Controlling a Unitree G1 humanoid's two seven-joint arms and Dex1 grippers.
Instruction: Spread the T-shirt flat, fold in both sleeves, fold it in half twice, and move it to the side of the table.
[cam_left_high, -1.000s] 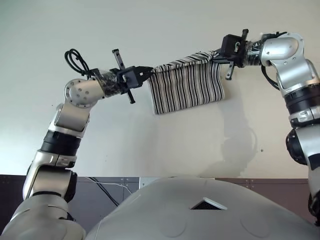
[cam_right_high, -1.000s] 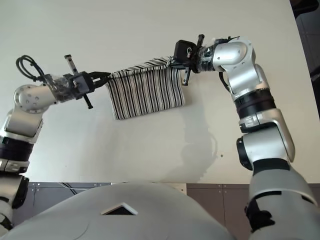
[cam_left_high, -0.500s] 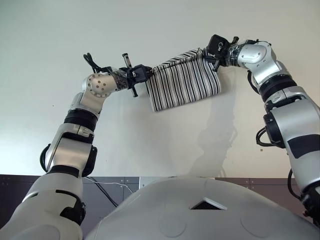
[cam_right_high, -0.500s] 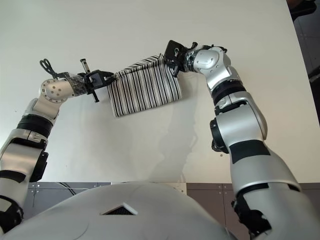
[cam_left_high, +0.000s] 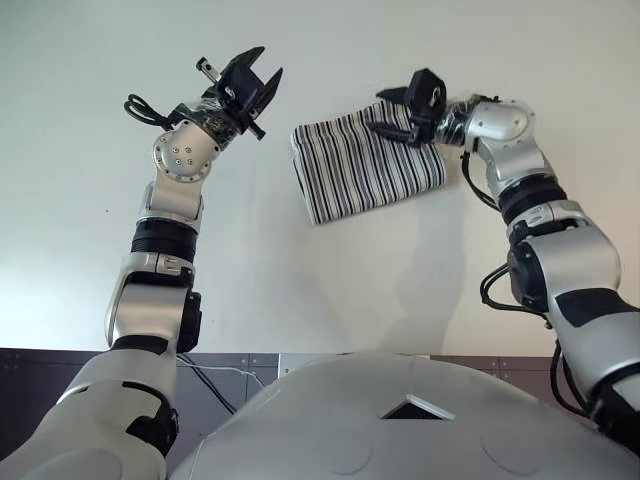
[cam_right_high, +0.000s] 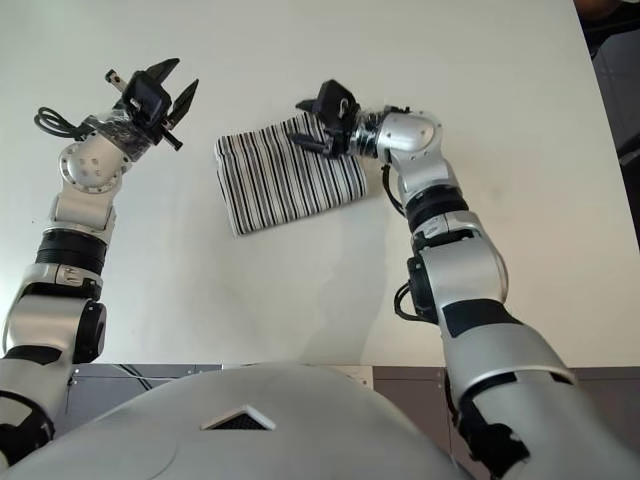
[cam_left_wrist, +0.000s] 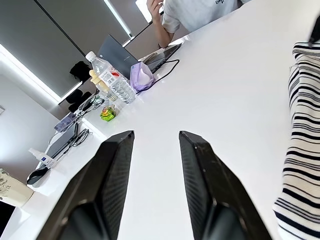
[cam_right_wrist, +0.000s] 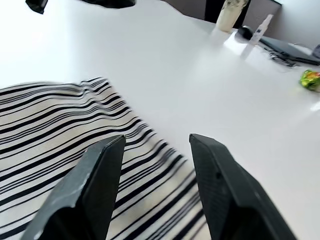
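Toward the far middle of the white table (cam_left_high: 300, 300) lies the T-shirt (cam_left_high: 365, 170), already folded into 1 compact striped rectangle. Its long axis runs left to right, slightly skewed so the right end sits farther away. The right gripper (cam_left_high: 376, 112) is over the far right corner of the cloth, its 2 fingers spread apart with nothing between them; whether they touch the fabric I cannot tell. The left gripper (cam_left_high: 266, 64) is raised well apart from the shirt, to its left and farther back, fingers also spread wide and holding nothing.

The right arm is plainly the nearer one, so a push or carry toward the table's side would likely fall to it. The surface around the shirt is smooth and bare. At the table's far end stand a water bottle (cam_left_wrist: 111, 77), a laptop (cam_left_wrist: 131, 54) and a spray bottle (cam_right_wrist: 256, 31).
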